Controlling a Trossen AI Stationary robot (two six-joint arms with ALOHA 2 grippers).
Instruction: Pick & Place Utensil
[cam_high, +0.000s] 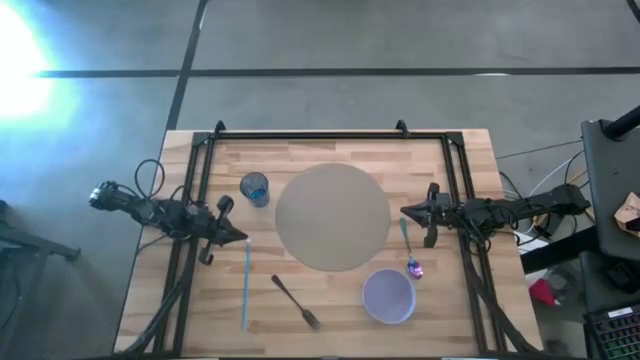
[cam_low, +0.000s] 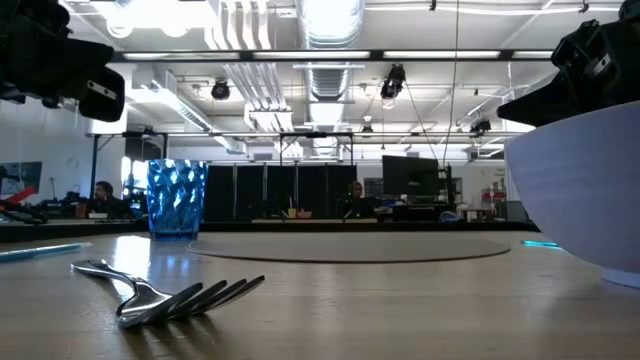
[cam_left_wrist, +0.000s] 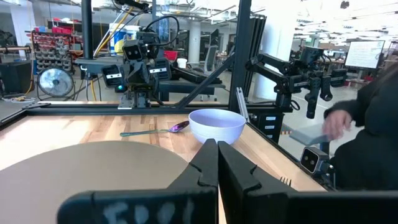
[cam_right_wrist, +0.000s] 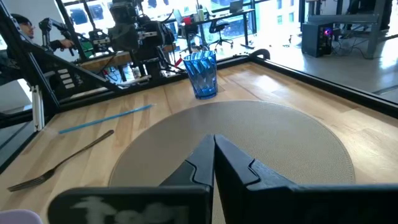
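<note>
Faceted blue cup (cam_high: 254, 188), tan round mat (cam_high: 332, 216), seemingly lavender bowl (cam_high: 388, 296), purple-tipped spoon (cam_high: 410, 252)

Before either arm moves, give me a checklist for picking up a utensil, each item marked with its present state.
1. Left tool empty and shut beside the mat: ok.
2. Right tool empty and shut at the mat's other edge: ok.
3. Fork lying flat on bare wood, apart from other things: ok.
4. Spoon free to lift: its purple end lies close to the bowl; cannot tell if they touch.
5. Round mat bare, ready to receive a utensil: ok.
6. Blue cup upright, off the mat: ok.
</note>
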